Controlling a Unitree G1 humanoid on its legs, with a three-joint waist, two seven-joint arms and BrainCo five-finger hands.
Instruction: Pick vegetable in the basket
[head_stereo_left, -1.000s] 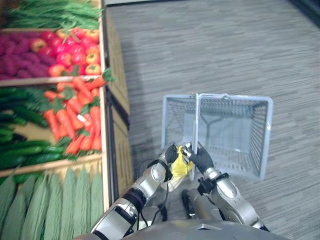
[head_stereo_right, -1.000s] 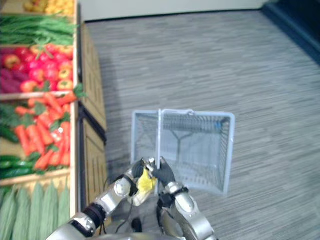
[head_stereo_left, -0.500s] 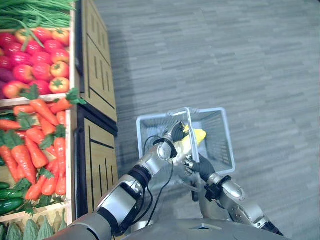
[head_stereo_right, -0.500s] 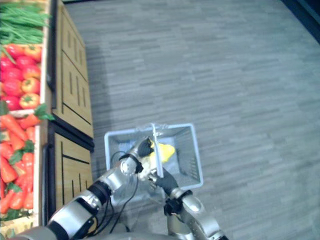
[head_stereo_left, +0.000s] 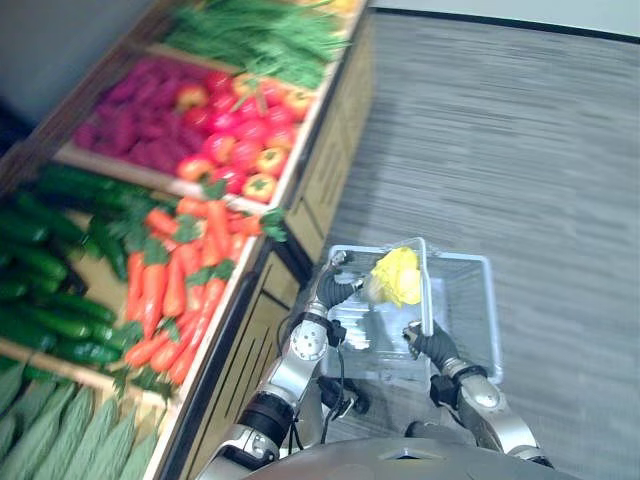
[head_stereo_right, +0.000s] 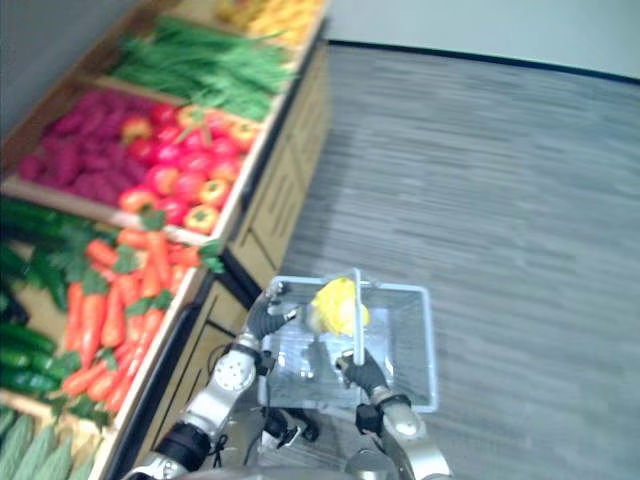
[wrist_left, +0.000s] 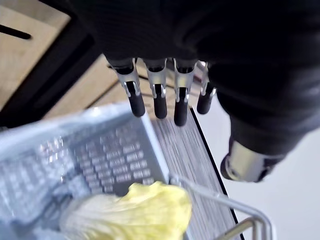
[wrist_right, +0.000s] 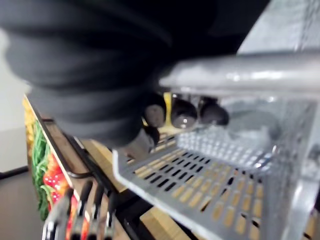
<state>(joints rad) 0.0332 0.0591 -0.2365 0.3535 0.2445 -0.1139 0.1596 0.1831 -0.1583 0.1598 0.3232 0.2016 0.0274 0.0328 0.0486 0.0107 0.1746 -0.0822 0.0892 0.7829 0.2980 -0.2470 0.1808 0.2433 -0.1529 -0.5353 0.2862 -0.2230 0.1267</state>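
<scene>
A yellow leafy vegetable with a pale stalk (head_stereo_left: 397, 275) is dropping into the grey mesh basket (head_stereo_left: 460, 258), near its far left corner. In the left wrist view it (wrist_left: 140, 210) lies past my left hand's straight fingers (wrist_left: 159, 102), apart from them. My left hand (head_stereo_left: 335, 290) is open at the basket's left rim. The right hand (head_stereo_left: 425, 342) is shut on the basket's handle (head_stereo_left: 426, 290), holding the basket above the floor. Its curled fingers (wrist_right: 182, 112) wrap the bar (wrist_right: 240, 75) in the right wrist view.
A wooden produce stand (head_stereo_left: 250, 350) runs along my left, close to the basket. It holds carrots (head_stereo_left: 175, 270), cucumbers (head_stereo_left: 50, 290), red tomatoes (head_stereo_left: 240, 120), purple vegetables (head_stereo_left: 140, 130) and green beans (head_stereo_left: 260, 35). Grey floor (head_stereo_left: 540, 150) spreads to the right.
My left hand has opened and let go of the yellow vegetable, which is now dropping into the basket. The camera has swung toward the produce stand.
</scene>
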